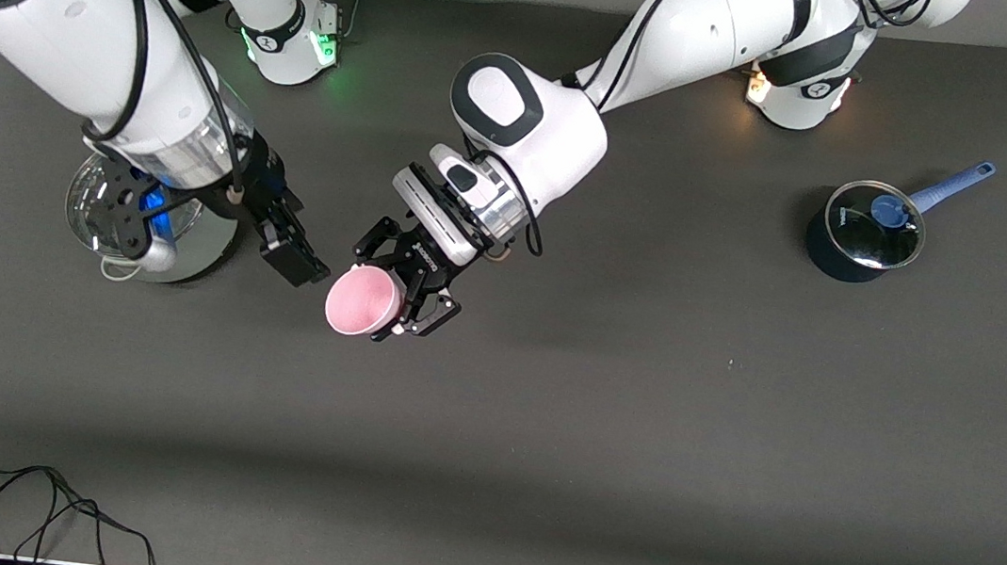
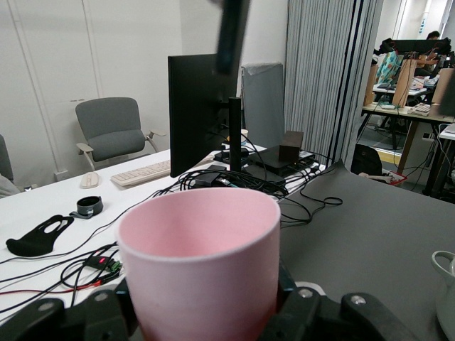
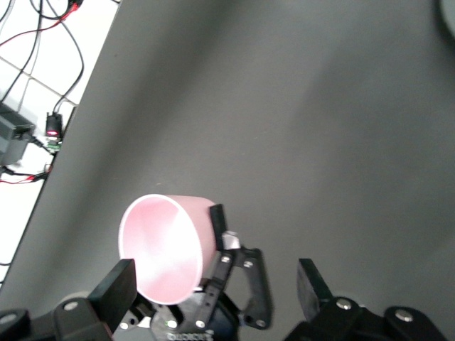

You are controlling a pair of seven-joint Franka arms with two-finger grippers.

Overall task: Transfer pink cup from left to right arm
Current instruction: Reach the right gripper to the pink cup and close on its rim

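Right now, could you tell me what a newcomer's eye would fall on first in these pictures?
The pink cup stands out, held nearly upright above the middle of the table by the left gripper, shut on it. The right gripper hangs beside the cup's rim, not touching it. A dark saucepan with a blue handle sits toward the left arm's end.

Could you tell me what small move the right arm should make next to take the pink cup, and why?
Probably ease the right gripper sideways so its fingers straddle the pink cup. The left gripper is shut on the cup, holding it nearly upright above the table with its mouth toward the right gripper, which hangs open just beside the rim without touching it.
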